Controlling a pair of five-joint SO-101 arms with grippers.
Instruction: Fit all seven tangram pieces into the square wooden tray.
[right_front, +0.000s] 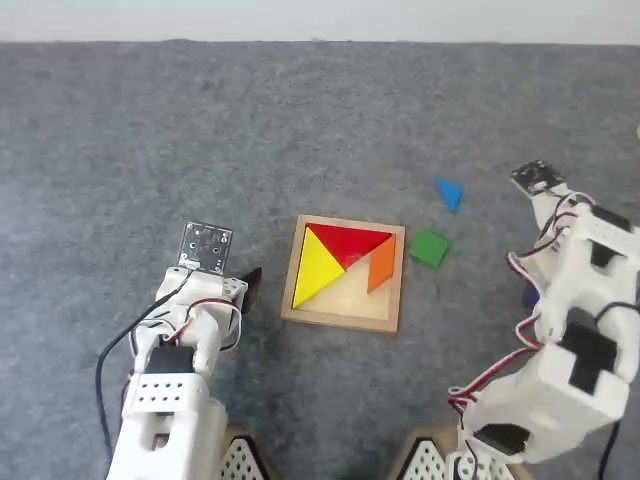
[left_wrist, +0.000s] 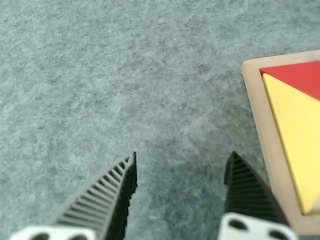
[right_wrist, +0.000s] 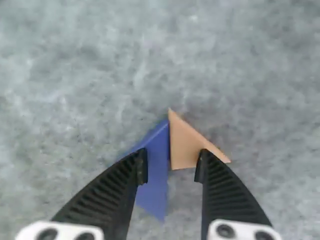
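A: Tray?
B: Square wooden tray (right_front: 343, 318) mid-tabletop on grey felt. Inside: red triangle (right_front: 350, 243), yellow triangle (right_front: 315, 268), orange parallelogram (right_front: 381, 265). Green square (right_front: 429, 248) just beside its right rim.
A: Grippers?
B: Left gripper (left_wrist: 180, 175) spread wide over bare felt. Right gripper (right_wrist: 170, 167) part-open, straddling a touching blue piece (right_wrist: 154, 170) and tan triangle (right_wrist: 187, 145).

White plastic L arm (right_front: 175, 390) stretches fwd from the near edge, wrist bent down, red/black wires looped at the joint. L gripper (left_wrist: 183, 157), w/ black ribbed fingers (left_wrist: 110, 195), is spread wide w/ nothing between the tips. One dark fingertip pokes out beside the wrist in the high view. White plastic R arm (right_front: 575, 330) is folded up tall on the other side, elbow high, forearm angled fwd and down. R gripper (right_wrist: 172, 155), w/ black ribbed fingers (right_wrist: 115, 190), points down, jaws parted, gap narrower than on the L.
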